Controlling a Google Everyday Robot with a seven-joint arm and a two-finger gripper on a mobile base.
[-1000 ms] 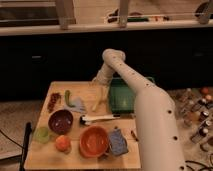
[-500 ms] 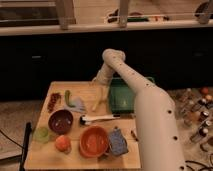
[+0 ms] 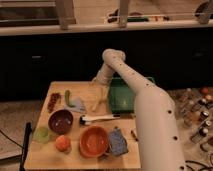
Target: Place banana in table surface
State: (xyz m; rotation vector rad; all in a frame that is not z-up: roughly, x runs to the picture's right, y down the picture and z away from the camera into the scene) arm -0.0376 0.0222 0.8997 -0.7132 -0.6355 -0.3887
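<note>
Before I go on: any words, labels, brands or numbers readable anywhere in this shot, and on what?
No readable text anywhere.
Items at the right edge: any labels too blurred to read.
The gripper, over the banana on the table surface beside the green tray, shows no markings.

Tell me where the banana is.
The banana lies on the table surface near its far edge, just left of the green tray, with the gripper at its upper end.
</note>
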